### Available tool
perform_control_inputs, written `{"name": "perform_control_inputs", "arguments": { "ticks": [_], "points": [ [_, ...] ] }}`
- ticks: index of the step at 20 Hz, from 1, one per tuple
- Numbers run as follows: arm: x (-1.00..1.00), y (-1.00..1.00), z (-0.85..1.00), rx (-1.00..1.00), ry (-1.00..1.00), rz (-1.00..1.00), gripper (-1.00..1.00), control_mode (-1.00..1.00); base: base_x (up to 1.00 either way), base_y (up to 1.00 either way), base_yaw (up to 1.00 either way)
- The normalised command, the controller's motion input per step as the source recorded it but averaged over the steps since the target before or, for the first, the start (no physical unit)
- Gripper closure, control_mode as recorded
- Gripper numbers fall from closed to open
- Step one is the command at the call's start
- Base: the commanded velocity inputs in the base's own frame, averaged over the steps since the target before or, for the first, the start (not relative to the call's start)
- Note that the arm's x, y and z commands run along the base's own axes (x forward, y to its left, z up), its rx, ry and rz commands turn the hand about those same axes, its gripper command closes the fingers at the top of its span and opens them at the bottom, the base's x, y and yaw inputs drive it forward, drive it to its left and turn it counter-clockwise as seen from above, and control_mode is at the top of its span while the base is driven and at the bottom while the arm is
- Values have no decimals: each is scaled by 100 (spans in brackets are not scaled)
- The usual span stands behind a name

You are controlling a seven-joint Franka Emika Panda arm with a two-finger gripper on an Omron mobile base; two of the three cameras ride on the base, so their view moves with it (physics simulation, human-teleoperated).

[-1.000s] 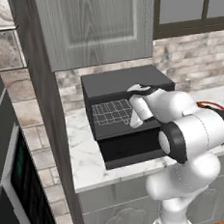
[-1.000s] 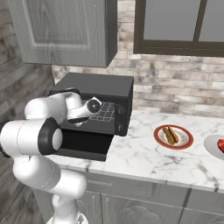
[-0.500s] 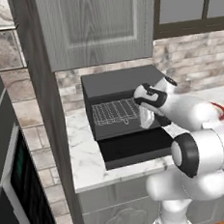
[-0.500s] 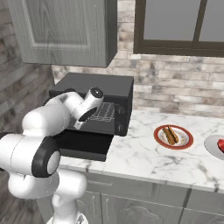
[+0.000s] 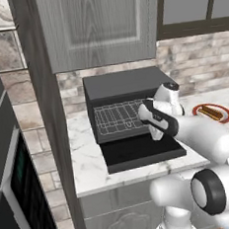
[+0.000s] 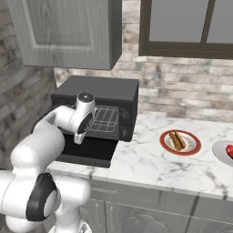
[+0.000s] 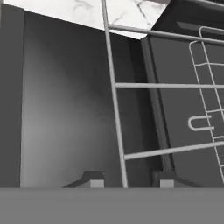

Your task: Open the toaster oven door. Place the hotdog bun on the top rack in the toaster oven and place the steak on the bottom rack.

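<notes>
The black toaster oven [image 5: 123, 85] [image 6: 98, 90] stands on the counter, and the toaster oven door [image 5: 145, 152] [image 6: 88, 151] lies folded down flat in front of it. A silver wire rack [image 5: 118, 117] [image 6: 105, 119] shows in the cavity; which level it is I cannot tell. My gripper [image 5: 155, 135] [image 6: 78, 139] [image 7: 129, 181] points down at that rack's front right corner. Its fingertips [image 7: 92, 179] stand apart, with one rack wire [image 7: 114, 109] running between them untouched. The hotdog bun [image 5: 211, 111] [image 6: 177, 140] lies on a red-rimmed plate. The steak [image 6: 230, 150] shows at the far right edge.
The red-rimmed plate [image 6: 193, 146] sits on the marble counter [image 6: 150, 164] right of the oven, and a second plate [image 6: 219, 152] holds the steak. A grey wall cabinet [image 5: 96, 29] hangs above the oven. A tall built-in oven [image 5: 16, 205] stands at the left.
My forearm has drawn back, uncovering more of the rack and the open door. The hand has dropped a little to the rack's front right corner.
</notes>
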Motion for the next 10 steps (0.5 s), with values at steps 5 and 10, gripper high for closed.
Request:
{"name": "perform_control_inputs", "arguments": {
  "ticks": [5,10],
  "points": [
    [0,-12,92,-25,-41,22,-100,-100,0,0,0],
    [0,-53,100,-28,-16,50,-100,-100,0,0,0]
  ]
}}
